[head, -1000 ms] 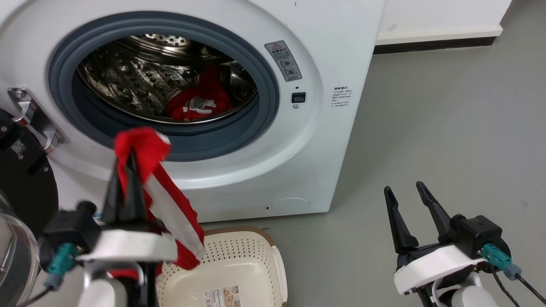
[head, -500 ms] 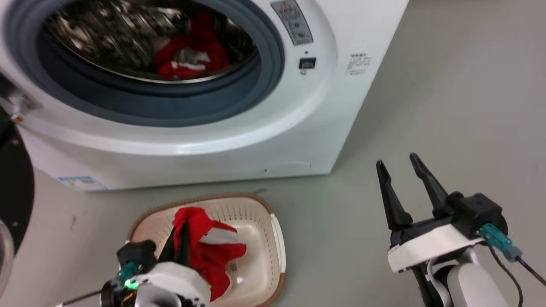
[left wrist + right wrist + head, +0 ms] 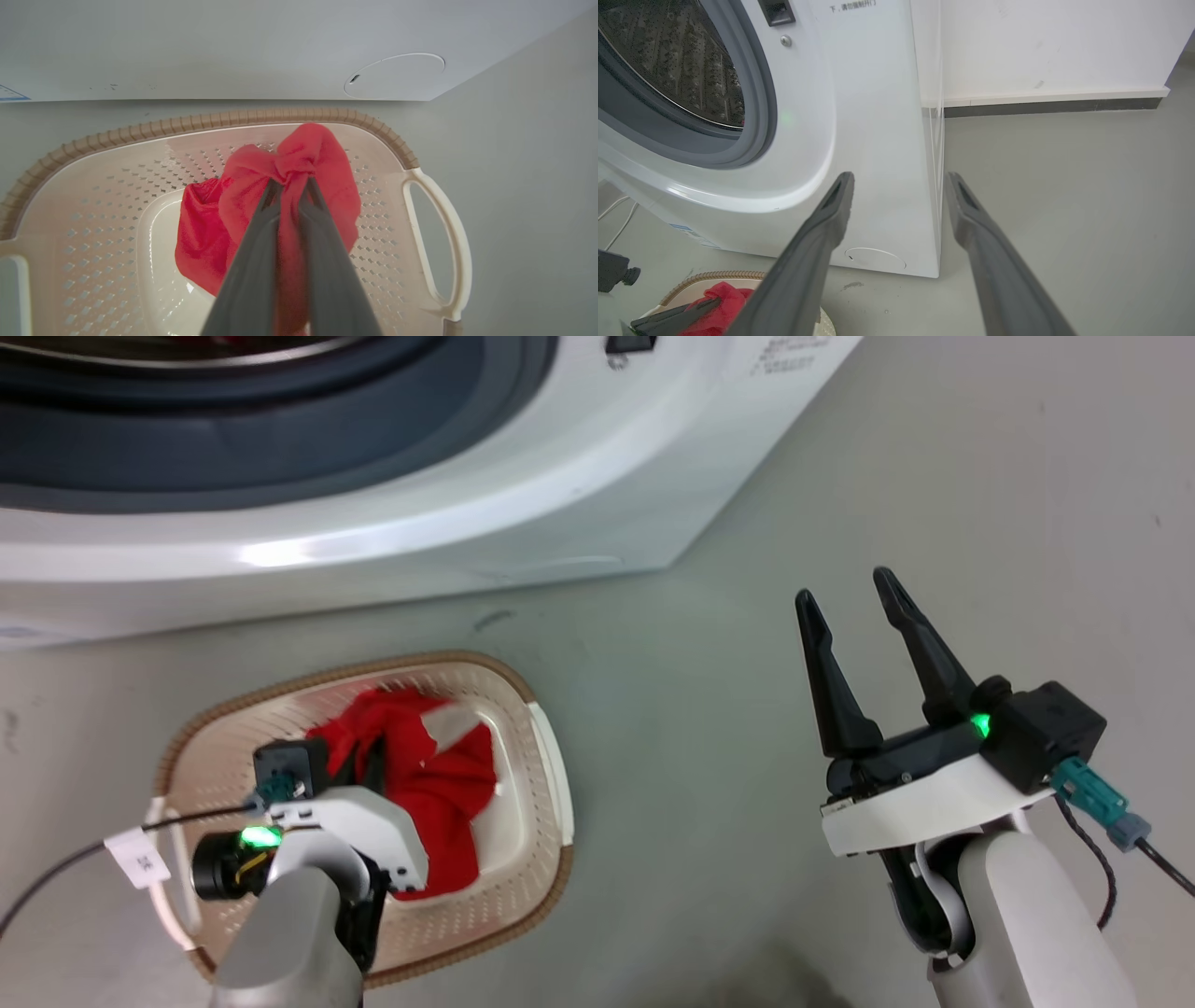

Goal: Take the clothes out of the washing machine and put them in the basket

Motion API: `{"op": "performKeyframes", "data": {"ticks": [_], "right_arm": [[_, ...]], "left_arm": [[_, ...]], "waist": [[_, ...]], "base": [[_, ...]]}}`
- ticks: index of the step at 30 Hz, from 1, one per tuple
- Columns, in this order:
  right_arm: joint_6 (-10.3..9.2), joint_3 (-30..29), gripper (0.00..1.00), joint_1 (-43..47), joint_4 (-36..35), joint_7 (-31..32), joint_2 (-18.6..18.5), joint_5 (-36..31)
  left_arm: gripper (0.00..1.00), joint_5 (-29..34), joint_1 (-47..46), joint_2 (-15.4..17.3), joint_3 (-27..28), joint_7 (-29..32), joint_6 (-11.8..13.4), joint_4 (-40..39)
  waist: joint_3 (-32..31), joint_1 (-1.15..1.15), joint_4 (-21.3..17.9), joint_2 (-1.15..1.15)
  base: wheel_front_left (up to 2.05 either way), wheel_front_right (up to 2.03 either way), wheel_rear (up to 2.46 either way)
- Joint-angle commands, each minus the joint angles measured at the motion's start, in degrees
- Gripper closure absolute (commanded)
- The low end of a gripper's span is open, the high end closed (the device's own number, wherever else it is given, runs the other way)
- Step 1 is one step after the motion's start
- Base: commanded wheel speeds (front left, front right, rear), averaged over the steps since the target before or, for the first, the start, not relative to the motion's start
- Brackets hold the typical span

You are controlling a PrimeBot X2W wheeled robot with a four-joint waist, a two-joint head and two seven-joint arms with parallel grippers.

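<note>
Item: garment [image 3: 299, 158], bright red with a white panel, soft cloth, bunched. Location: inside the basket [image 3: 187, 123], toward its far right part. The upper fold is raised and the lower folds sag to the basket bottom, apparently resting on it. Basket: cream, perforated, brown rim, on the floor [image 3: 840, 476] just near of the washing machine [image 3: 467, 537], whose door opening lies at the far left. Left gripper [image 3: 292, 184]: down in the basket, fingers drawn almost together and pinching a gathered fold of the garment. Right gripper [image 3: 842, 586]: fingers spread wide, nothing between them, over bare floor well to the right of the basket. Handling, as judged: light, limp and not fragile. It holds no shape and drapes from whatever point is gripped. The napped surface looks grippy rather than slippery, so it may cling to a finger on release. Best hold: a thick bunched ridge such as the one now pinched, rather than a single flat layer lying against the perforated wall.
</note>
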Motion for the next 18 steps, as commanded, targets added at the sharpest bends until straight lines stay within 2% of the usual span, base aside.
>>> {"op": "performKeyframes", "data": {"ticks": [1,10,18], "right_arm": [[-0.03,0.4,0.00,-1.4,0.0,-0.5,0.1,0.9],[-0.03,1.4,0.00,-4.2,-0.1,-1.3,0.1,1.4],[-0.04,1.7,0.00,-5.5,0.5,-1.4,0.1,1.8]], "left_arm": [[1.00,0.5,-1.8,0.6,0.2,-0.4,0.1,0.9],[1.00,2.2,-3.7,2.7,1.3,-0.3,0.0,4.1],[1.00,2.1,-4.6,3.2,3.5,-0.3,1.5,7.2]], "waist": [[3.8,-0.01,-2.3,0.00],[9.3,-0.01,-4.1,0.00],[11.3,-0.01,-4.3,0.00]], "base": [[0.00,0.00,0.00],[0.00,0.00,0.00],[0.00,0.00,0.00]]}}
